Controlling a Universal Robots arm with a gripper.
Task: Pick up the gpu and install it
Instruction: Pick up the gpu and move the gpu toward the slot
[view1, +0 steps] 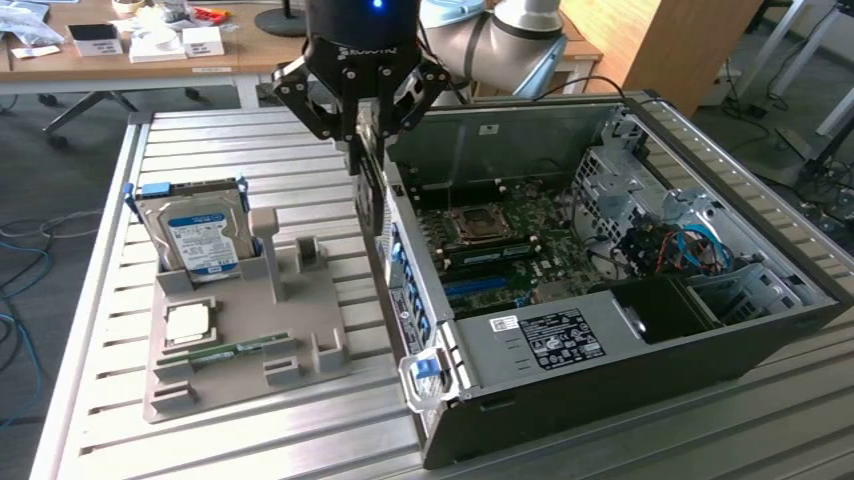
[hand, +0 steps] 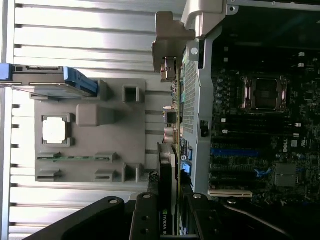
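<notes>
My gripper (view1: 360, 118) hangs over the left wall of the open computer case (view1: 747, 340) in the exterior view, shut on the gpu (view1: 366, 190). The card is a thin dark board hanging edge-down below the fingers, close against the case's wall. In the wrist view the gpu (hand: 172, 165) appears edge-on between the two black fingers (hand: 145, 217), and my gripper (hand: 172, 222) clamps its near end. Its silvery end bracket (hand: 167, 45) sticks out at the far end, beside the case's slot wall. The motherboard (hand: 260, 125) lies just past that wall.
A grey parts holder (view1: 240, 340) lies on the slatted metal table (view1: 267, 440), at the exterior view's left of the case. It carries an upright hard drive (view1: 200, 235), a processor chip (view1: 187, 322) and a green memory stick (view1: 234, 350). Desks stand behind.
</notes>
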